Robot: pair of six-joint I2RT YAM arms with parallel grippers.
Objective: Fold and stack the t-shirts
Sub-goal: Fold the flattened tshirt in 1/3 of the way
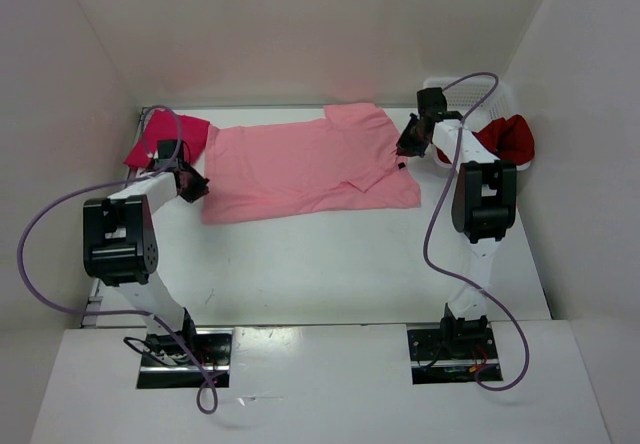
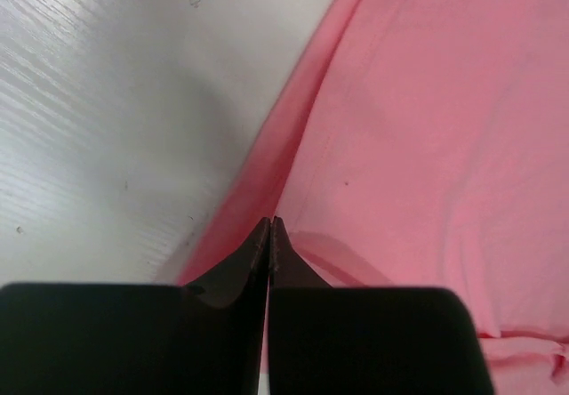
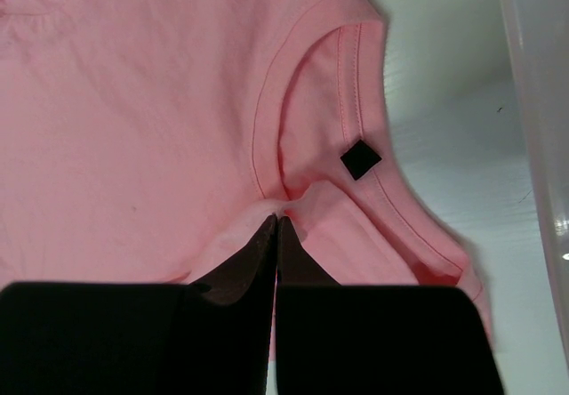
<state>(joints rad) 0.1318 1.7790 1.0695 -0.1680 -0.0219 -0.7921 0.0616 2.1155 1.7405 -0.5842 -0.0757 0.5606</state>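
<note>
On the white table (image 1: 320, 274), the light pink shirt (image 1: 300, 169) lies spread flat across the far middle, one sleeve already turned in at the right. The dark red shirt (image 1: 510, 136) sits heaped in the mesh basket (image 1: 470, 86) at the far right. The crimson shirt (image 1: 165, 139) is folded flat at the far left corner, just beside the pink one.

Your left gripper (image 1: 195, 186) is down at the pink shirt's left edge. Its jaws are pressed together and appear to pinch the hem fold where cloth meets table. Your right gripper (image 1: 408, 149) is at the opposite end, jaws closed on a small pucker of cloth beside the neckline, close to the little black tag (image 3: 360, 159).

The step in hand looks like a lengthwise fold of the pink shirt. Raise both ends together and only enough to clear the table, keeping the cloth taut between the arms so it does not sag or twist. The left pinch is shallow, so watch for the hem slipping free. Carry the edge over evenly and keep clear of the crimson shirt.
</note>
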